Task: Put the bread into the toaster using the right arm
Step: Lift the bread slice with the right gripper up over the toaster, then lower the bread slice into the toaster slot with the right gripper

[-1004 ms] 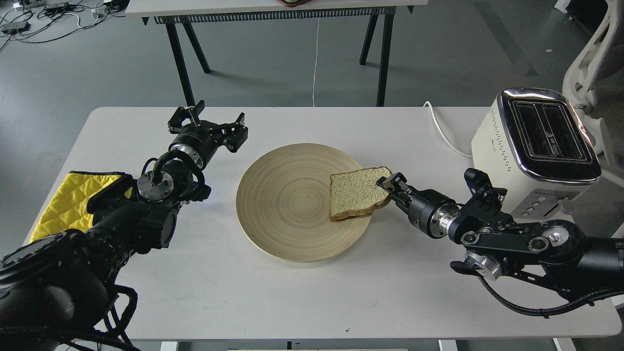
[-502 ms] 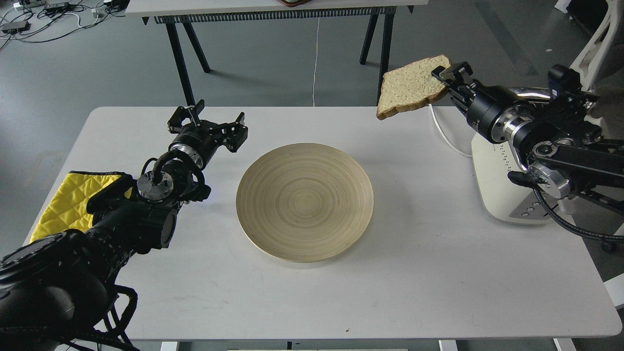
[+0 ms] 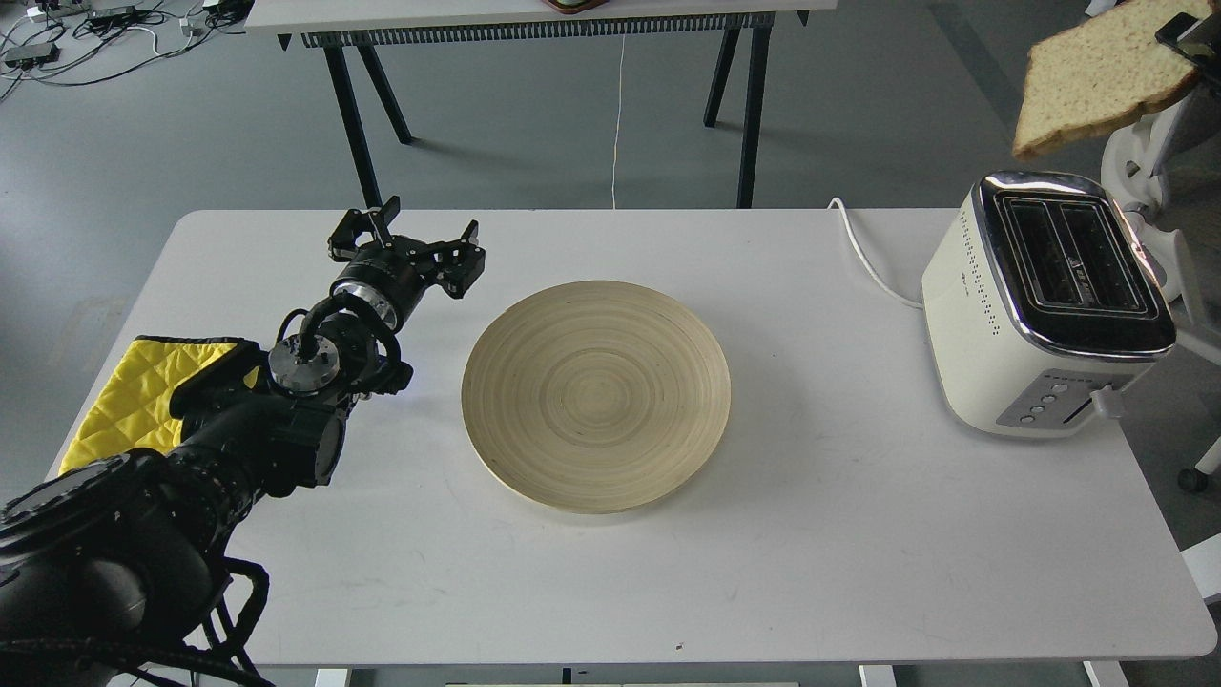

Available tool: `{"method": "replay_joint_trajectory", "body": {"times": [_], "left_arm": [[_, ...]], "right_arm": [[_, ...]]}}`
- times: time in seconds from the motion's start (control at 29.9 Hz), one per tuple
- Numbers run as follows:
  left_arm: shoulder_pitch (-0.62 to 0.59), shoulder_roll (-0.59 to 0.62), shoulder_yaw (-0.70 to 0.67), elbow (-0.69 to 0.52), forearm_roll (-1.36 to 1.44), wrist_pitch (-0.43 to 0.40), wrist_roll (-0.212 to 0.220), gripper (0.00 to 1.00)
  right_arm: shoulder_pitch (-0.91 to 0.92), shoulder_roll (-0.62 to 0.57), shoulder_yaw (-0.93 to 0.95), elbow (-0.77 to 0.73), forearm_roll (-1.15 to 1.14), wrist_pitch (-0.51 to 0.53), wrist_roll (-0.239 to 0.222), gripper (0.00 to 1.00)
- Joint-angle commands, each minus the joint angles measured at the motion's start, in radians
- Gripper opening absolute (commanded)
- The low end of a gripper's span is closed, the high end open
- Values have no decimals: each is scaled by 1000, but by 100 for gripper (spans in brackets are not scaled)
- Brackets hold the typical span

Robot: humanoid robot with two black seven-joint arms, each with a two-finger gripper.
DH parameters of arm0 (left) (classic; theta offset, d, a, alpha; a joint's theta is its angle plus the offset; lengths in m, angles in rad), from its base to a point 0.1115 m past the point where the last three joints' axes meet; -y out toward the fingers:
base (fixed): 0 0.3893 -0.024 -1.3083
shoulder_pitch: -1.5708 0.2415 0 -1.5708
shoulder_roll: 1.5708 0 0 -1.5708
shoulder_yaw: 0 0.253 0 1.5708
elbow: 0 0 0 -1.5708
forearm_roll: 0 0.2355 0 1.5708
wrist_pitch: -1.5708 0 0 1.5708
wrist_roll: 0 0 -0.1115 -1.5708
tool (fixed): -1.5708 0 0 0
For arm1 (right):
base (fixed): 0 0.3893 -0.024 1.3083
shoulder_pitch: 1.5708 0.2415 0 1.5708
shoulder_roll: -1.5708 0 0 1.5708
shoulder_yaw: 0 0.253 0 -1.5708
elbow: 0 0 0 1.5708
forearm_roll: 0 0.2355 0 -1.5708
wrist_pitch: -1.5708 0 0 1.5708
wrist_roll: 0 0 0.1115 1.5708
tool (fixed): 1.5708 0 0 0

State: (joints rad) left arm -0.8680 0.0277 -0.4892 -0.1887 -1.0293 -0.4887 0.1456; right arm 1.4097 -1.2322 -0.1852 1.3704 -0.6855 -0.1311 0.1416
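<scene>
The bread (image 3: 1097, 81) hung high above the toaster (image 3: 1049, 305), right fingers (image 3: 1188, 33) clamped on one corner (barely in frame); a tilted descent could miss the slot. Left fingers (image 3: 405, 243) stood apart.

The bread (image 3: 1097, 81), lifted off the wooden plate (image 3: 596, 396) a second ago, is now hanging high at the top right corner above the toaster (image 3: 1045, 305), which is showing fully again, while the right arm is slipping almost wholly out of view, only its fingers (image 3: 1188, 33) peeking in.
</scene>
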Motion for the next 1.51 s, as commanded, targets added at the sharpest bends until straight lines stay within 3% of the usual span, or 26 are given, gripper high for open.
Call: {"method": "replay_joint_trajectory", "body": {"times": [0.0,0.3,1.47], "left_arm": [[0,0,0,0,0,0,0,100],[0,0,0,0,0,0,0,100],[0,0,0,0,0,0,0,100]], "right_arm": [[0,-26,-43,-4,-51,47,-11,0],[0,-27,-118,-7,-118,77,-37,0],[-18,22,-148,-25,-132,100,-51,0]]}}
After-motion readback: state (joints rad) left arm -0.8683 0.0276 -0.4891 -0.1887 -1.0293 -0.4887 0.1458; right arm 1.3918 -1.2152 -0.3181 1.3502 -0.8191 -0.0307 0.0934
